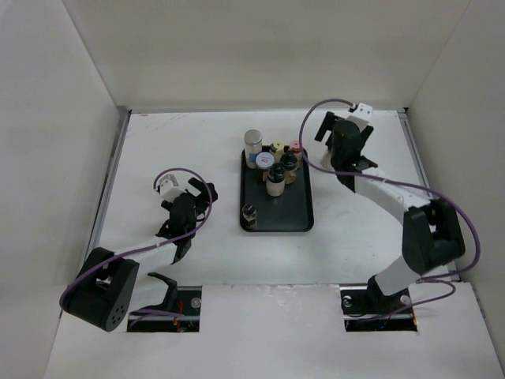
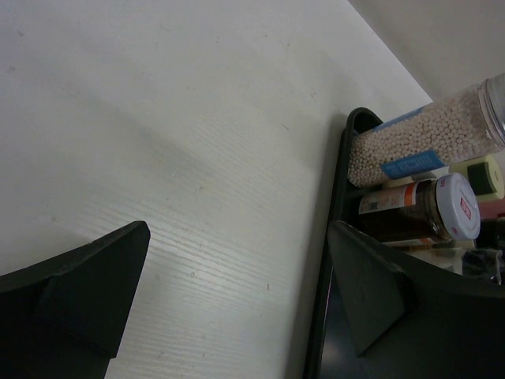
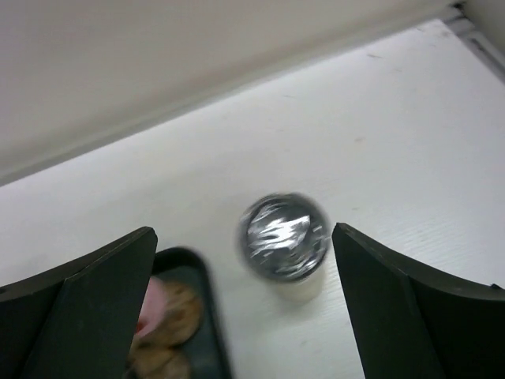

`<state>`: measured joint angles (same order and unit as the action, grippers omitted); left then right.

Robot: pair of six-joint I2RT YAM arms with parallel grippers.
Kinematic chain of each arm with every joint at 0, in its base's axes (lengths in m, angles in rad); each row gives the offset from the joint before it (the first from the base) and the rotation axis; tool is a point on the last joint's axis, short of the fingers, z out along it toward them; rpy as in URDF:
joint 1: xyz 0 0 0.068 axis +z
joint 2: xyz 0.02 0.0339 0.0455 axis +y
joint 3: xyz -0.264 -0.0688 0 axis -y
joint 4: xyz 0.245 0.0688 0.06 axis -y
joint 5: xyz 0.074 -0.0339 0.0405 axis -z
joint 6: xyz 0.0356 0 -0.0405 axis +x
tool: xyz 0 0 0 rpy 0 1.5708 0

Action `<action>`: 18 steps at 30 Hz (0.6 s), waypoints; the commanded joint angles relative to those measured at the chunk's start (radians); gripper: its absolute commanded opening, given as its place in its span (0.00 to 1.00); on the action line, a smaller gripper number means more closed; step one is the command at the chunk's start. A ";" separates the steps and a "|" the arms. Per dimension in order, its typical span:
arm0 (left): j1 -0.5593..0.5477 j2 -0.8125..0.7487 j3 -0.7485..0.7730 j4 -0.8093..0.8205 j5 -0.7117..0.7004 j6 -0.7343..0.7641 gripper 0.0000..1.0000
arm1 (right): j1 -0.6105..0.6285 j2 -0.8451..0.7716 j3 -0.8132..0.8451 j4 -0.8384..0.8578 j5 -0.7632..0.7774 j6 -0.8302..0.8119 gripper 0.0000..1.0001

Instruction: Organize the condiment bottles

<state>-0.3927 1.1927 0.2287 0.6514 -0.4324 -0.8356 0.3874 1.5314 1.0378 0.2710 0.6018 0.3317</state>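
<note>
Right gripper point(image 3: 243, 233) fingers are spread wide around a silver-capped jar point(image 3: 284, 237) without touching it, probably lining up a grasp. The jar stands on the bench point(image 3: 394, 118) toward the far edge, just outside the tray point(image 3: 201, 316). Other bottles point(image 1: 274, 162) crowd the tray's far end, and a small bottle point(image 1: 249, 215) stands alone at its near-left corner. Left gripper point(image 2: 238, 229) hangs wide open and empty, left of the tray.
</note>
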 commanded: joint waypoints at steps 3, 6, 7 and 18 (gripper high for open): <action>0.004 -0.010 0.015 0.051 0.012 -0.008 1.00 | -0.118 0.146 0.166 -0.121 -0.065 -0.049 1.00; 0.005 -0.007 0.017 0.051 0.011 -0.008 1.00 | -0.132 0.214 0.211 -0.167 -0.115 -0.049 1.00; 0.005 0.002 0.018 0.051 0.012 -0.008 1.00 | -0.135 0.232 0.223 -0.176 -0.125 -0.049 1.00; 0.005 0.013 0.026 0.053 0.024 -0.008 1.00 | -0.132 0.300 0.239 -0.164 -0.113 -0.054 0.75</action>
<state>-0.3927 1.2076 0.2291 0.6552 -0.4232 -0.8375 0.2497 1.8370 1.2461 0.0746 0.4610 0.2832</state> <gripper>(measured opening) 0.997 0.795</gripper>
